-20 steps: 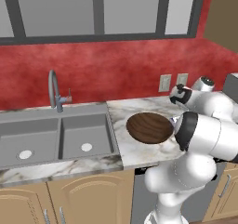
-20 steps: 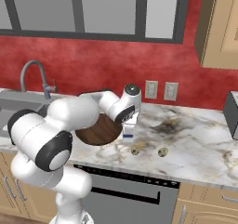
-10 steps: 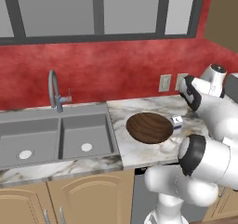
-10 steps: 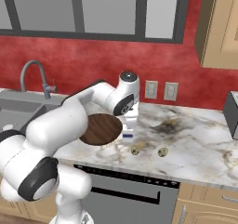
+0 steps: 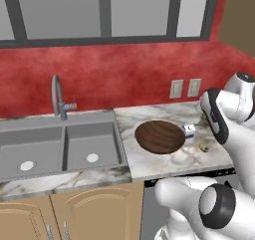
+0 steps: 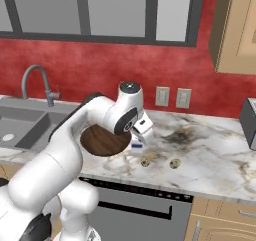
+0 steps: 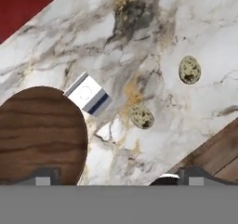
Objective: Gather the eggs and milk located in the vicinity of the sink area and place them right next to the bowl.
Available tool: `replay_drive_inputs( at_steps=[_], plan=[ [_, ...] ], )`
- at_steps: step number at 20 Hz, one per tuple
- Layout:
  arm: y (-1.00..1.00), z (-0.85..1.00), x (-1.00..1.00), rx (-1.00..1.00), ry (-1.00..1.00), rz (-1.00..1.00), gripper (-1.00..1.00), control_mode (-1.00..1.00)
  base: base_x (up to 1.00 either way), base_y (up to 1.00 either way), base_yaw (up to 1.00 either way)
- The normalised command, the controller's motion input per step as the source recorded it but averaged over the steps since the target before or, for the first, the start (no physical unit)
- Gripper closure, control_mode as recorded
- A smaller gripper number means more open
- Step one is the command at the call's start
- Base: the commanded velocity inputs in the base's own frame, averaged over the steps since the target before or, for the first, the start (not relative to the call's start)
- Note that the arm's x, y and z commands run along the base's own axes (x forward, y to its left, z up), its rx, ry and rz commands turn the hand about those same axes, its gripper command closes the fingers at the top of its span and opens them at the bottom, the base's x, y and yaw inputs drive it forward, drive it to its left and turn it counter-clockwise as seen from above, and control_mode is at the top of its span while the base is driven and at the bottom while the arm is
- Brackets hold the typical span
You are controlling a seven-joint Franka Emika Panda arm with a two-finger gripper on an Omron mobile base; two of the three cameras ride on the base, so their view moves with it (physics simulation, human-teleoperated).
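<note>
Milk carton (image 7: 88, 95): small, white with blue stripes, standing on the marble counter (image 7: 153, 28) just beside the rim of the bowl (image 7: 39, 135). From above its top is a rectangle with a round cap mark; in the hand view its long axis runs on a diagonal, upper left to lower right. Whether carton and bowl touch cannot be told.

Eggs: two small, speckled, beige ovals on the counter. The nearer egg (image 7: 141, 116) lies close to the carton, long axis diagonal. The farther egg (image 7: 189, 69) lies well apart from the bowl, long axis roughly upright in the hand view.

Bowl: wide, shallow, round, dark brown wood grain.

Counter: white marble with grey and ochre veining, one dark smudge. Beyond the bowl, a grey metal double-basin sink (image 5: 57, 147) with a curved faucet (image 5: 58, 97). Red textured backsplash (image 5: 124, 74) with two outlets (image 5: 185, 88); tan cabinets (image 5: 69, 214) below.

Gripper (image 6: 141, 131): raised above the carton, jaws spread wide, holding nothing.
</note>
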Motion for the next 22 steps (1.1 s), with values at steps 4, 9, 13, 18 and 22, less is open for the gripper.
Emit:
replay_drive_inputs(
  at_steps=[4,9,13,18,22],
  plan=[
    [-0.02,-0.05,-0.37,-0.38,0.05,0.79,-1.00,-1.00,0.00,0.00,0.00],
    [-0.16,-0.28,-0.03,-0.28,-0.03,0.47,-1.00,-1.00,0.00,0.00,0.00],
    [-0.40,-0.16,0.18,-0.01,-0.11,0.14,-1.00,-1.00,0.00,0.00,0.00],
    [-0.04,-0.27,0.04,-0.04,0.00,0.04,-1.00,-1.00,0.00,0.00,0.00],
    [0.00,-0.23,0.17,-0.03,0.10,0.00,-1.00,-1.00,0.00,0.00,0.00]
  ],
)
